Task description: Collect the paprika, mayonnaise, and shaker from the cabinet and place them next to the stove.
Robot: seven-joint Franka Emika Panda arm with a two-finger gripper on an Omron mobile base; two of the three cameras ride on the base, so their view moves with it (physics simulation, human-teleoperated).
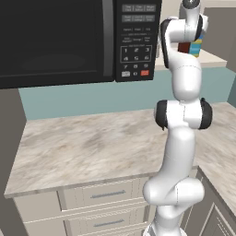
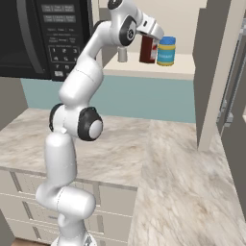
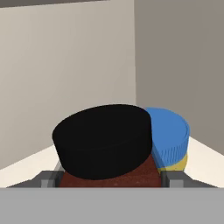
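Note:
The paprika [image 2: 146, 52], a dark red bottle with a black cap, stands on the shelf of the open beige cabinet [image 2: 182, 71]. My gripper [image 2: 151, 39] reaches in over it. In the hand view the paprika [image 3: 105, 140] sits between my fingertips, and both fingers [image 3: 48, 178] press against its red body. The mayonnaise [image 2: 166, 51], with a blue lid and yellow band, stands touching or nearly touching the paprika's right side, and shows as the mayonnaise [image 3: 171, 135] behind the cap. The small pale shaker [image 2: 122, 54] is at the shelf's left. The stove is out of view.
A black microwave [image 1: 55, 41] with a keypad hangs at the left, close to my arm. Below lies a marbled counter [image 1: 92, 143] with drawer fronts [image 1: 108, 196] under it. A tall beige panel [image 2: 216, 72] bounds the cabinet on the right.

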